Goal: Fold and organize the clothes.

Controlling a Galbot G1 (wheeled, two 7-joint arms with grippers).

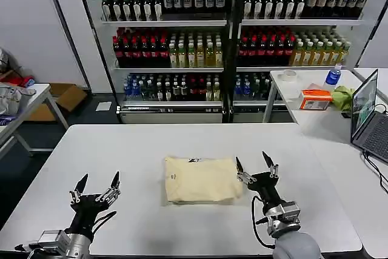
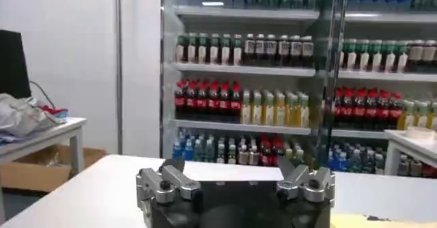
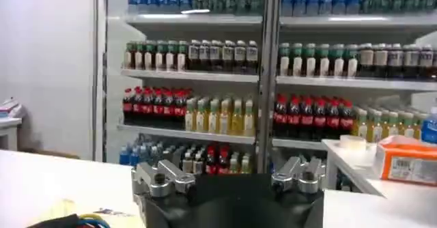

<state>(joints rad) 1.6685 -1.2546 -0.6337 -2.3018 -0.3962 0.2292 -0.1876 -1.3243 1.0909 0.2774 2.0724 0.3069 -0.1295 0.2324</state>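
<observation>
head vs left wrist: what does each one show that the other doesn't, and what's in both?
Head view alone: the whole folded T-shirt lying flat on the white table, the right gripper open just beside its edge, the left gripper open and apart from the shirt, and a laptop on the side table.

Left wrist view alone: a dark monitor off to one side.

Both: the bottle shelves behind the table and the table surface.

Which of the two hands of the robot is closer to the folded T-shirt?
The right hand: it is open right beside the T-shirt. The left hand, also open, is far off over the bare table.
</observation>
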